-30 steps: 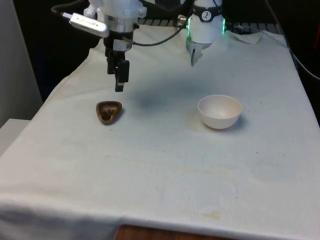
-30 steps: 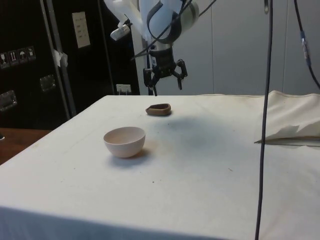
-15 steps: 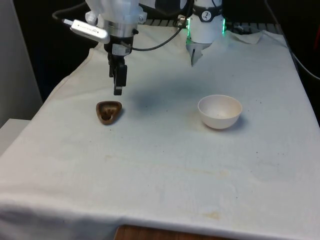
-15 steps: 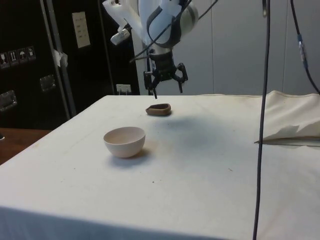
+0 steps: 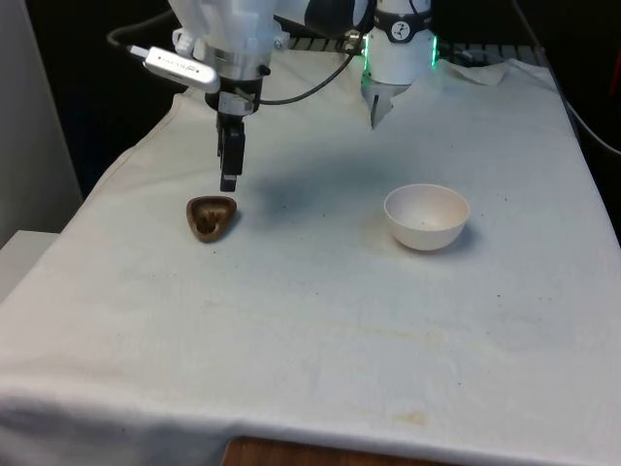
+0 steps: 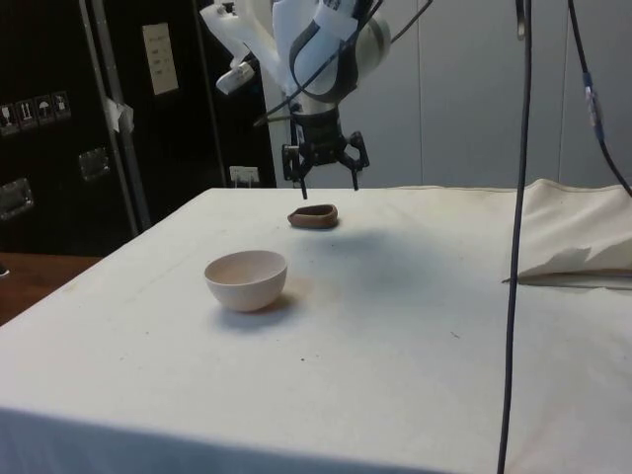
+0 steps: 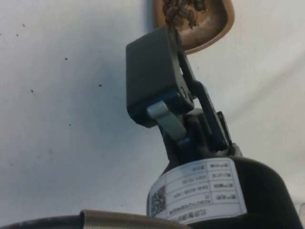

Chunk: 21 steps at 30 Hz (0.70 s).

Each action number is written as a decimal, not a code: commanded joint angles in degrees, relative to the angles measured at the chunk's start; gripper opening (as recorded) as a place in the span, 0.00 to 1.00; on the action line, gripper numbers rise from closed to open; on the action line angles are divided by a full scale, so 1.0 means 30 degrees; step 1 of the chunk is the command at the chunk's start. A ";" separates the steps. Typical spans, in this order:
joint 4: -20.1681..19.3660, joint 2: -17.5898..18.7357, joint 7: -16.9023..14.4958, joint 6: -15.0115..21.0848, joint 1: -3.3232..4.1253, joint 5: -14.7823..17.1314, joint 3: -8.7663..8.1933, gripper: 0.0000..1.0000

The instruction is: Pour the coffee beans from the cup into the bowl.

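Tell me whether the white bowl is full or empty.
Empty. The front view looks down into the bowl and shows a bare pale inside; the beans lie in the brown cup.

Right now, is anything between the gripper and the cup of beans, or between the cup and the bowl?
Nothing visible. The gripper hangs just above the brown cup, with only bare white cloth between the cup and the bowl.
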 commanded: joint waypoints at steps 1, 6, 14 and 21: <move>-0.0019 0.0057 0.0344 0.0267 0.0019 0.0115 0.0019 1.00; 0.0038 0.0210 0.1089 0.0363 -0.0019 0.0191 0.0134 1.00; 0.0057 0.0382 0.1585 0.0859 -0.0095 0.0516 0.0267 1.00; 0.0134 0.0630 0.1719 0.1299 -0.0115 0.1146 0.0325 1.00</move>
